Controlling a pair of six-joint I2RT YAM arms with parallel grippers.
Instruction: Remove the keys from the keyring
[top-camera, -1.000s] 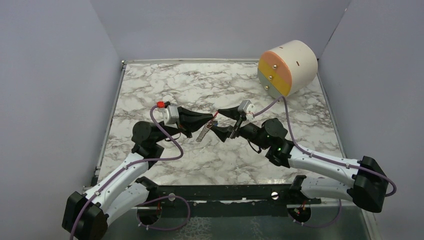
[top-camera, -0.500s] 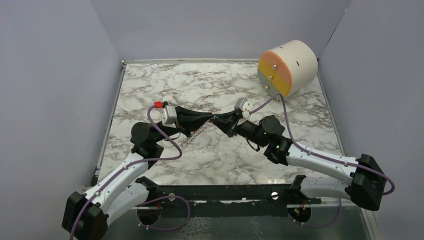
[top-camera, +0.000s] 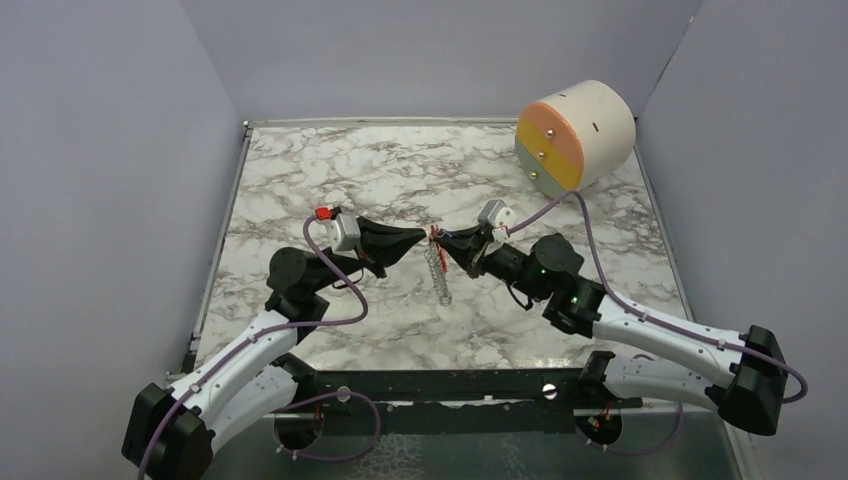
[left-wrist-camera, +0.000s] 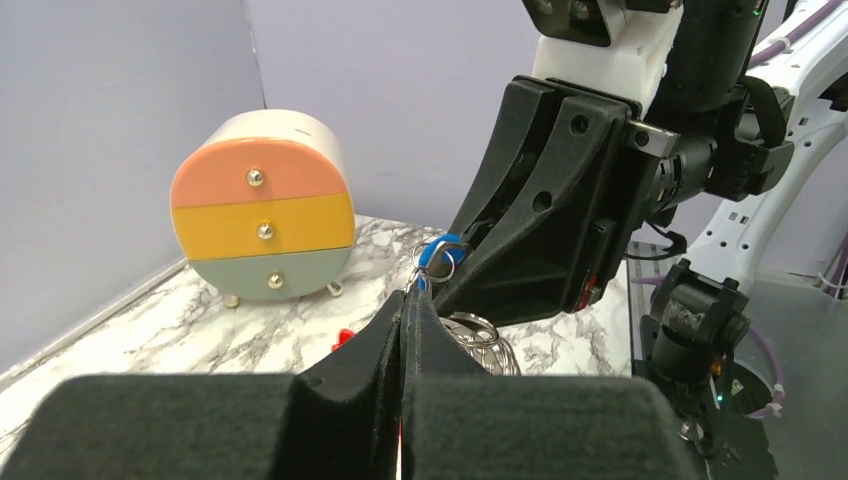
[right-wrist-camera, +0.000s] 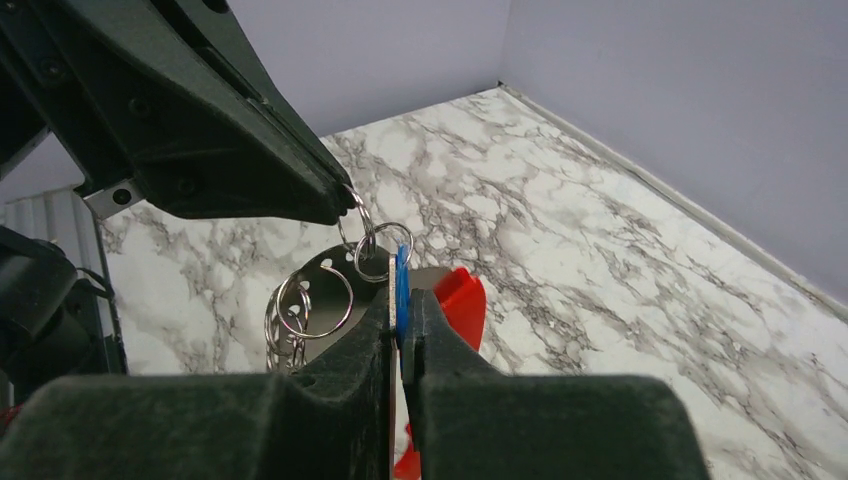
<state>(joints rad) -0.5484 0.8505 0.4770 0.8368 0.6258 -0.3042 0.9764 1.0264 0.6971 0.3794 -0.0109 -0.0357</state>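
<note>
Both grippers meet tip to tip above the middle of the marble table. My left gripper (top-camera: 424, 238) (left-wrist-camera: 412, 300) is shut, and its tips pinch a small silver ring of the keyring (right-wrist-camera: 352, 215). The keyring's grey coil (top-camera: 437, 276) (right-wrist-camera: 287, 318) hangs straight down between the tips, its red part (top-camera: 432, 234) (right-wrist-camera: 460, 300) at the top. My right gripper (top-camera: 442, 241) (right-wrist-camera: 400, 312) is shut on the keys (right-wrist-camera: 402, 270), a small blue tag with a silvery blade, seen edge-on between the pads. The blue tag (left-wrist-camera: 437, 254) also shows just beyond my left fingertips.
A cream cylinder with peach, yellow and grey drawer fronts (top-camera: 576, 135) (left-wrist-camera: 262, 215) lies at the table's back right corner. Grey walls enclose the table (top-camera: 330, 170) on three sides. The right arm's black gripper body (left-wrist-camera: 560, 200) fills the space right before the left wrist camera.
The right gripper has gone from open to shut on the keys. Its tips have shifted slightly right, and the coil has swung from slanting left to hanging straight down.
</note>
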